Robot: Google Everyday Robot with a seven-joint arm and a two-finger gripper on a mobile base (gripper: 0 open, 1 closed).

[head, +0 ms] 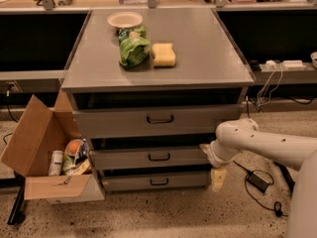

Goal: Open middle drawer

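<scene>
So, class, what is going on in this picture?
A one-armed robot faces a grey three-drawer cabinet. Its gripper hangs pointing down by the cabinet's lower right corner, beside the bottom drawer, well right of the black handle of the middle drawer and not touching it. That drawer looks not yet pulled out. A bowl, a green bag and a yellow sponge sit on top; an open cardboard box stands at the left.

claw (218,179): low, pointing down | middle drawer (124,159): claw lower right, apart
</scene>
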